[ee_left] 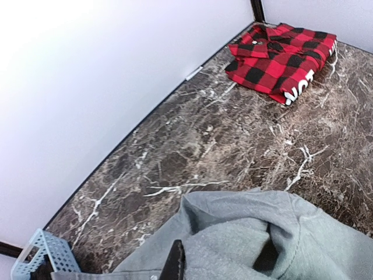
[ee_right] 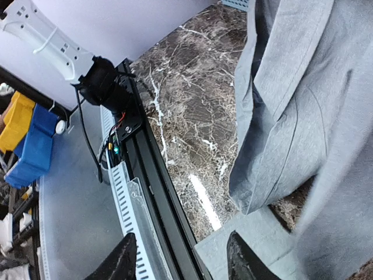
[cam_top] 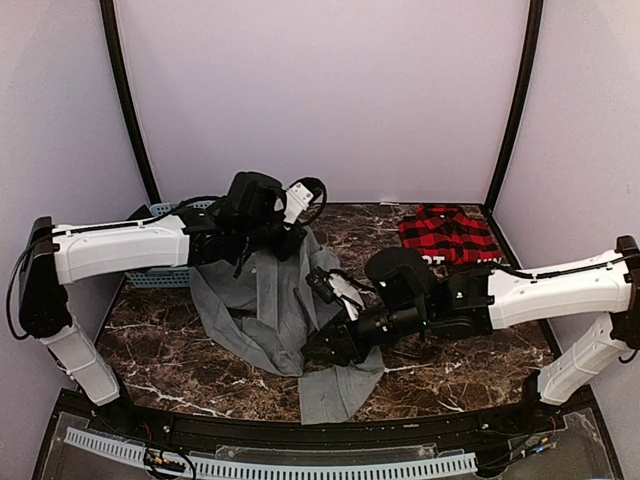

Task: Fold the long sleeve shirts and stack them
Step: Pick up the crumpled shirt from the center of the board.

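The grey shirt hangs rumpled from the raised left gripper over the left and middle of the table, one end draping toward the table's near edge. The left gripper is clenched on the shirt's far end, with cloth bunched up at its fingers. The right gripper sits by the shirt's near part above the table's front. Its fingers are parted and hold nothing. The folded plaid shirt rests at the table's far right corner. A blue basket stands at the table's far left.
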You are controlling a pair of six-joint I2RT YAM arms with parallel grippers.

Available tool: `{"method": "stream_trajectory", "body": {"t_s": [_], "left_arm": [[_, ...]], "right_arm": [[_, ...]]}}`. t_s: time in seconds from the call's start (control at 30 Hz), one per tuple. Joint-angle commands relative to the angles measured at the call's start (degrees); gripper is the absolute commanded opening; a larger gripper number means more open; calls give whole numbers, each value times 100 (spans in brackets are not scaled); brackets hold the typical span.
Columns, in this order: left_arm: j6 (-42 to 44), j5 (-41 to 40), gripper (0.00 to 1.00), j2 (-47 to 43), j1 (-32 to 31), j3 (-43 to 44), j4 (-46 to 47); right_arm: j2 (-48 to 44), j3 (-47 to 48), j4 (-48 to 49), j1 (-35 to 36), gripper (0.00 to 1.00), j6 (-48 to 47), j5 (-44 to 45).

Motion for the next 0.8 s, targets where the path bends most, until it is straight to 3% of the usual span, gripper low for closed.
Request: {"method": "stream_trajectory", "body": {"t_s": [0.0,0.17,0.27,0.4,0.57,0.77], "left_arm": [[323,-32,0,-1259,27,-590,168],[280,921,0,-2670,28,-1439,123],[236,1353,0,-3642,27,-1900,207],[343,1316,0,-4366,34,-2086,234],[256,1061,0,-4382,31,-1489,-812],[-245,174,0,-4522,29,-210,-1770]], "right_arm": [[-239,152,109,65,57,-303,230],[-1010,71,-216,-309,74,-813,653],[-1280,-22,-163,-659,79,-1057,441],[-1416,-86,-13,-889,81,-1320,205],[-1002,-23,86,-1280,83,-1223,572],[-103,353,60,-1855,83,-811,1076]]}}
